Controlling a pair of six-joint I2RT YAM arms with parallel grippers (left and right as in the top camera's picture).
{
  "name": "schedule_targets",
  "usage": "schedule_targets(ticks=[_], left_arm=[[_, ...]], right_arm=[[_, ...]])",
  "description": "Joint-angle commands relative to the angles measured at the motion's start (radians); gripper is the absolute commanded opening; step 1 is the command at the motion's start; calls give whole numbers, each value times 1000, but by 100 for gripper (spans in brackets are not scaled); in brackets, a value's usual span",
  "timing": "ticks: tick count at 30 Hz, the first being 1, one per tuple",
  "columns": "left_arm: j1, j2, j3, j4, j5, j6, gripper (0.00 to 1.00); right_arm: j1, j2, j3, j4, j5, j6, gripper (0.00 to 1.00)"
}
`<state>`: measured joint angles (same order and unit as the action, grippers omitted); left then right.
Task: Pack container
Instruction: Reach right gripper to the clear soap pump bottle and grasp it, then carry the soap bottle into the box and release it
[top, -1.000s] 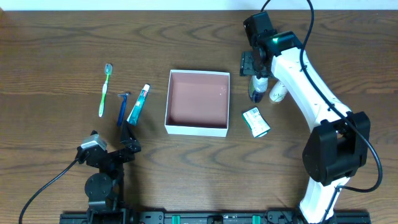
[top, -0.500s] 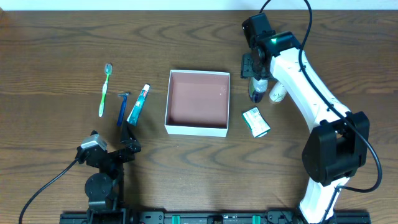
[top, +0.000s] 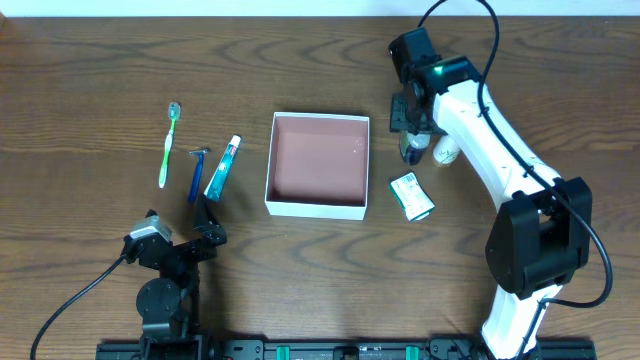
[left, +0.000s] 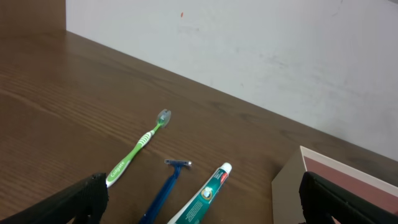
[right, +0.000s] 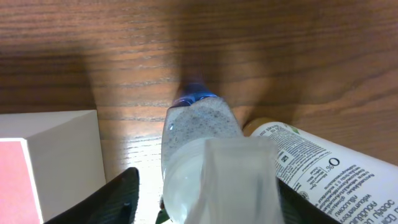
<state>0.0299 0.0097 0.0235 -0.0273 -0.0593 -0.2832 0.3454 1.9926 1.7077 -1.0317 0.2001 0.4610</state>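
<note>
The container (top: 318, 165), a square white box with a reddish-pink inside, sits mid-table and holds nothing. My right gripper (top: 410, 118) is open just right of its far right corner. Its fingers (right: 205, 208) straddle a clear bottle with a blue end (right: 200, 134), also in the overhead view (top: 411, 152), with a gap on the left side. A white tube (right: 311, 165) lies against the bottle's right side. My left gripper (top: 187, 238) is open and empty near the front edge. In the left wrist view its fingers (left: 205, 211) frame the toothpaste (left: 202, 198).
A green toothbrush (top: 168, 145), a blue razor (top: 196, 172) and the toothpaste (top: 223, 167) lie left of the container. A small green-and-white packet (top: 411, 195) lies right of its near corner. The white tube (top: 447, 150) lies beside the bottle.
My right gripper has shifted slightly toward the table's front and sunk over the clear bottle. The left arm and all objects have not moved.
</note>
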Motion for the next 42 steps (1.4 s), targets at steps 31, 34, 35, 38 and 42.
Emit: schedule_targets(ticks=[31, 34, 35, 38, 42], left_arm=[[-3, 1, -19, -39, -26, 17, 98], [-3, 1, -19, -39, -26, 17, 98], [-3, 1, -19, -39, -26, 17, 98], [-3, 1, -19, -39, -26, 17, 98], [-3, 1, -19, -39, -26, 17, 98]], right_arm=[[70, -234, 176, -53, 13, -47, 18], [115, -279, 177, -53, 13, -47, 18], [134, -294, 177, -53, 13, -43, 18], [195, -309, 177, -53, 14, -8, 18], [275, -287, 174, -55, 43, 61, 16]])
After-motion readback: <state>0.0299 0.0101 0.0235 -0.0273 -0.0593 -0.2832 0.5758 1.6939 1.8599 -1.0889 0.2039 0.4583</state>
